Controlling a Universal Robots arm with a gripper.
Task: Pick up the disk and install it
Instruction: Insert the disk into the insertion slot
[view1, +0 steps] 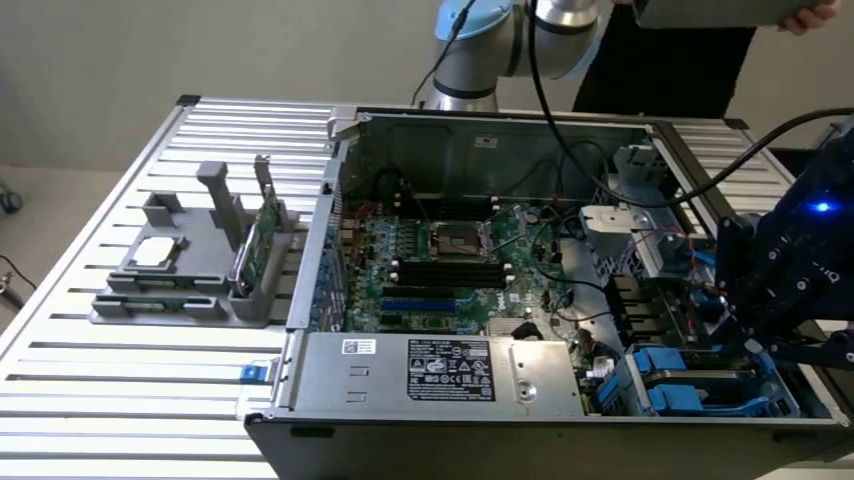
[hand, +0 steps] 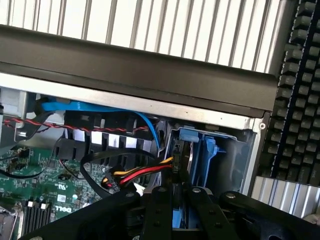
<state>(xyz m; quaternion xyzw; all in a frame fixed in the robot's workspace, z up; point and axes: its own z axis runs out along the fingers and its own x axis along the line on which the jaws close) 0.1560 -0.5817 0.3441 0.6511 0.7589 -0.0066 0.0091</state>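
On the exterior view's left, a slatted aluminium desk (view1: 120, 400) carries a grey plastic holder (view1: 187, 275). A small square silver chip (view1: 156, 252) lies flat on the holder, and a thin green circuit card (view1: 263, 235) stands on edge in it just beside the chip. In the middle sits an open silver-and-black computer case (view1: 507, 118), lying on its side. It shows a green motherboard (view1: 441, 250) and, nearer the camera, a silver power-supply box with a black label (view1: 447, 372). Behind the case rises the pale blue and silver robot arm (view1: 467, 50), with a person in dark clothing (view1: 667, 55) standing near it.

At the exterior view's right, the black gripper (view1: 758, 335) hangs over the case's corner, just above the blue plastic drive caddies (view1: 667, 365).

In the wrist view, the gripper (hand: 176, 189) has its two black fingers (hand: 159, 205) drawn in on a black cable plug. The narrow plug is seen edge-on and held upright. It stands in the mouth of the grey metal drive bay (hand: 250, 150), beside a blue caddy. A red, yellow and black cable bundle (hand: 142, 173) reaches to its side. A flat blue cable (hand: 85, 107) runs along the case wall, and a black keyboard (hand: 300, 100) lies on the desk outside the case.
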